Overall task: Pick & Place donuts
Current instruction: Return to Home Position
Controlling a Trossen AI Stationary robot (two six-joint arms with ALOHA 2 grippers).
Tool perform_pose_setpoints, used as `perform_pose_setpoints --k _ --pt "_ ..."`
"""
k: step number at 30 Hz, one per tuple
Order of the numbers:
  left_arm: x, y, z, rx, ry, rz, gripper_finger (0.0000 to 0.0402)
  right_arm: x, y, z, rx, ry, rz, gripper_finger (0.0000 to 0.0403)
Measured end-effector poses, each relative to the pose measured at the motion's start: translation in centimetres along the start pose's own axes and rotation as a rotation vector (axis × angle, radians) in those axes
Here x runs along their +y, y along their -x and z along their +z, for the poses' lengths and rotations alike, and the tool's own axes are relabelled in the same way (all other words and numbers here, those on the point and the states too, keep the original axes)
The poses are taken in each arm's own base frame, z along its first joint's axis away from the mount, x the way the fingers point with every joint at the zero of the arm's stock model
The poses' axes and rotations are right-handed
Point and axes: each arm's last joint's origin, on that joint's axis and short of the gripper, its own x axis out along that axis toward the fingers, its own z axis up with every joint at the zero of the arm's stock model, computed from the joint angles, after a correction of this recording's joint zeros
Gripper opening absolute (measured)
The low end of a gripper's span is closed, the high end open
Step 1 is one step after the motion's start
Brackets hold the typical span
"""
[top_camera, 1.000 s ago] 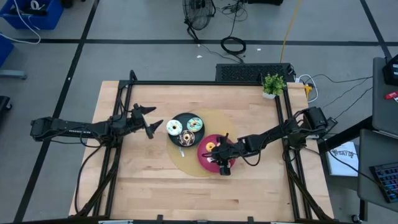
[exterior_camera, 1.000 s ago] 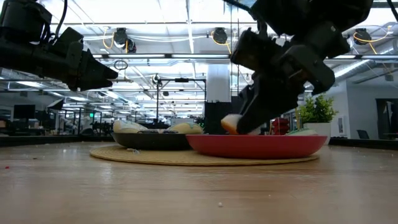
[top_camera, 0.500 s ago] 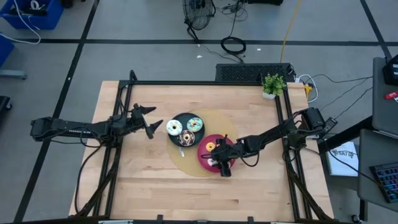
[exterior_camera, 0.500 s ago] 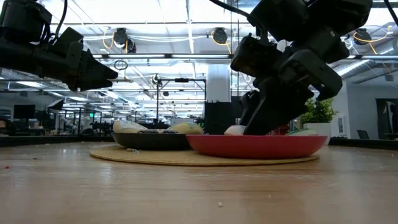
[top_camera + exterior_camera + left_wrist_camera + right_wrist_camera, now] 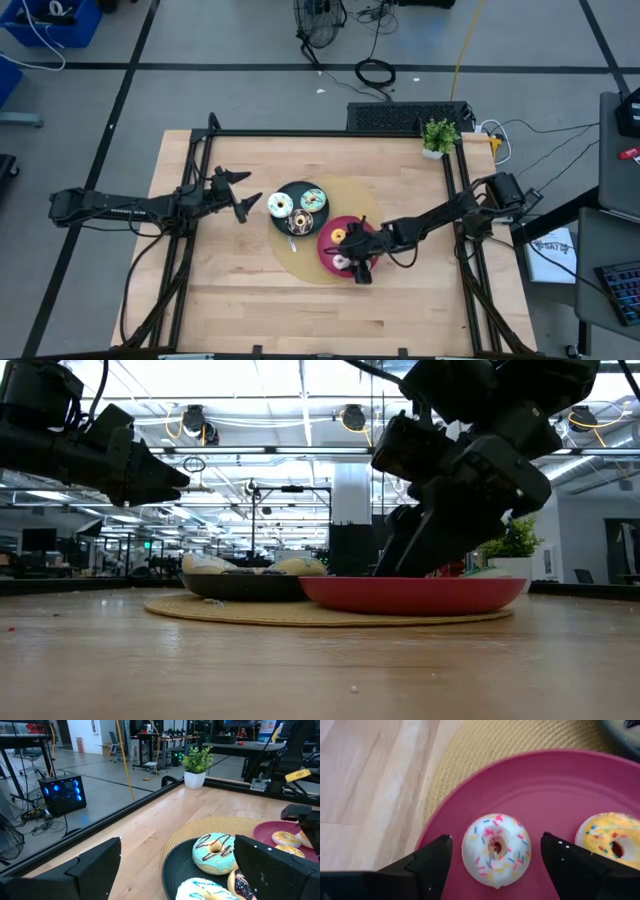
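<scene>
A white-sprinkled donut (image 5: 496,849) lies flat on the red plate (image 5: 560,785), next to a yellow sprinkled donut (image 5: 612,845). My right gripper (image 5: 356,264) hangs just over the red plate (image 5: 328,250), open. Its fingers (image 5: 427,865) stand on either side of the white donut with a gap on each side. The black plate (image 5: 290,190) holds three donuts: a white-and-teal one (image 5: 280,206), a teal one (image 5: 313,198) and a brown one (image 5: 302,222). My left gripper (image 5: 243,193) waits open above the table, left of the black plate.
Both plates sit on a round woven mat (image 5: 362,200) at the table's middle. A small potted plant (image 5: 438,137) stands at the far right corner. Black frame rails (image 5: 330,133) run along the table's far, left and right sides. Bare wood lies near the front edge.
My right gripper has sunk a little toward the red plate and opened, letting go of the white-sprinkled donut. The donut, held above the plate's rim a second ago, now lies flat on the plate between the spread fingers.
</scene>
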Motion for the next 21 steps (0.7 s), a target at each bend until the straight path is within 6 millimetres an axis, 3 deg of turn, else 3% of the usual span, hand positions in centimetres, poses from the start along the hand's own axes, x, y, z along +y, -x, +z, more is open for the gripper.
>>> perform_pose_setpoints --k 4,7,15,21 --pt "0.0 0.0 0.0 0.000 0.000 0.000 0.0381 0.1 1.2 0.7 -0.029 0.000 0.005 0.0287" --pt "0.0 0.0 0.0 0.000 0.000 0.000 0.0381 0.3 3.2 1.8 -0.074 -0.001 0.012 0.0283" --pt "0.0 0.0 0.0 0.000 0.000 0.000 0.0381 0.7 11.9 4.2 -0.245 0.004 0.041 0.0282" --pt "0.0 0.0 0.0 0.000 0.000 0.000 0.0381 0.7 18.9 3.5 -0.318 0.006 0.052 0.0281"
